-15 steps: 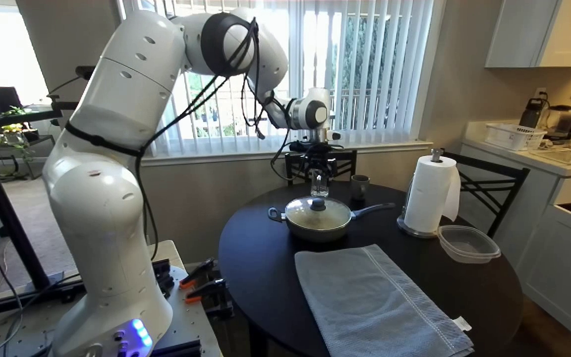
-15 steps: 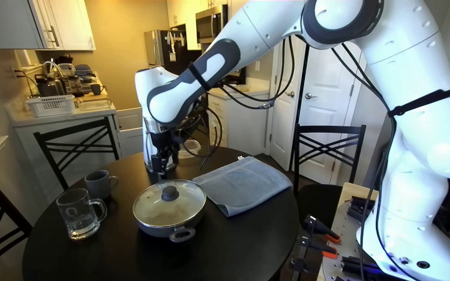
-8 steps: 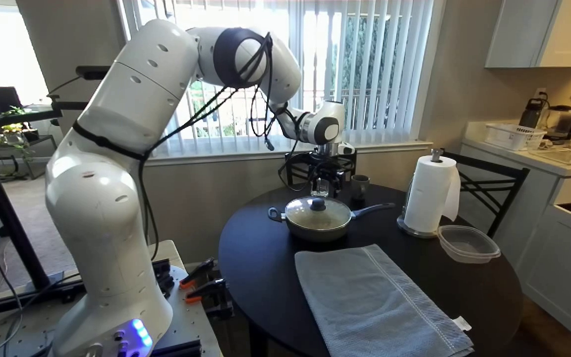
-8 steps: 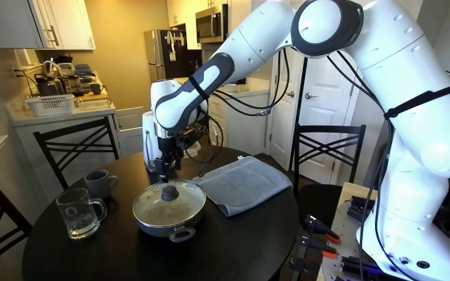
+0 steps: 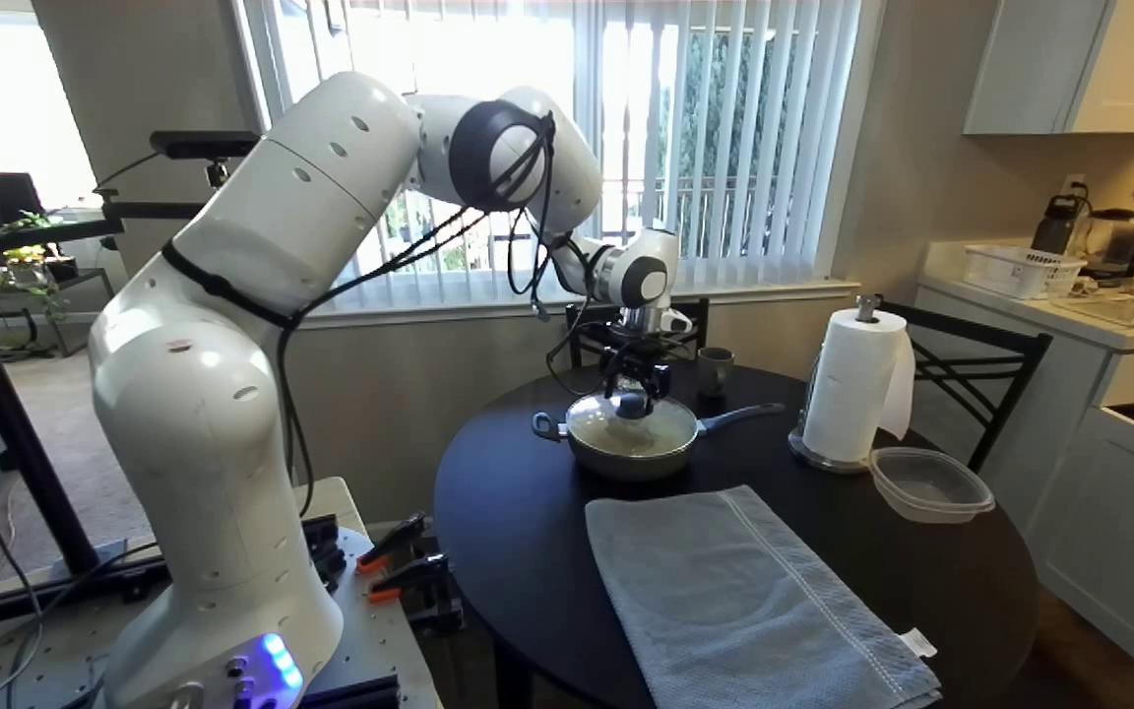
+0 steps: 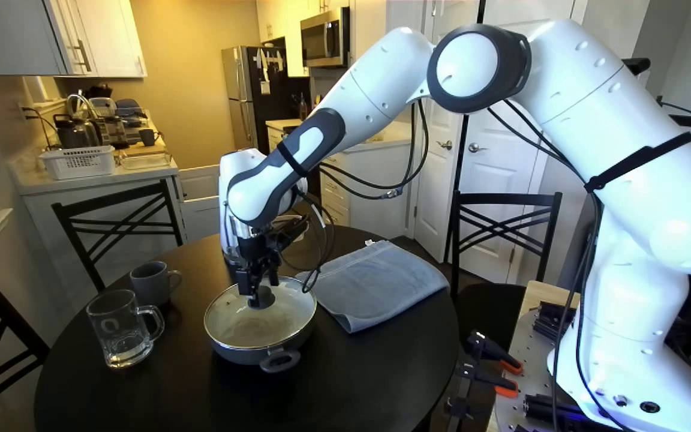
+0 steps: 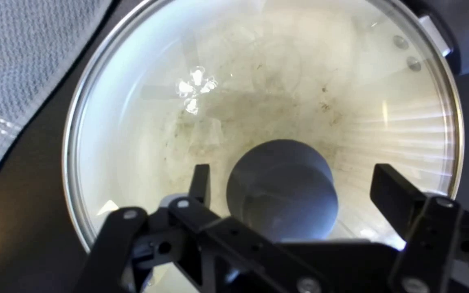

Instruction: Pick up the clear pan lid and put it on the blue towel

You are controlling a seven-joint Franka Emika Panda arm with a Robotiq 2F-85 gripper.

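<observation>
The clear pan lid, with a metal rim and dark knob, sits on the pan in both exterior views (image 5: 597,425) (image 6: 249,330). It fills much of the wrist view (image 7: 259,81). The blue towel lies flat on the table beside the pan in both exterior views (image 5: 744,601) (image 6: 375,288); its edge shows in the wrist view (image 7: 27,53). My gripper (image 5: 636,390) is low over the lid in both exterior views (image 6: 263,289). In the wrist view its open fingers (image 7: 291,182) stand either side of the knob (image 7: 279,183), with a gap on each side.
The pan (image 5: 631,465) has a long handle (image 5: 742,417) and a small loop handle (image 6: 280,360). A glass mug (image 6: 120,336) and a grey mug (image 6: 152,285) stand near the pan. A paper towel roll (image 5: 852,384) and a plastic container (image 5: 931,487) are on the table.
The arm has come down. My gripper has moved from above the pan to low over the lid, its fingers now at the knob. Lid, pan and towel have not moved.
</observation>
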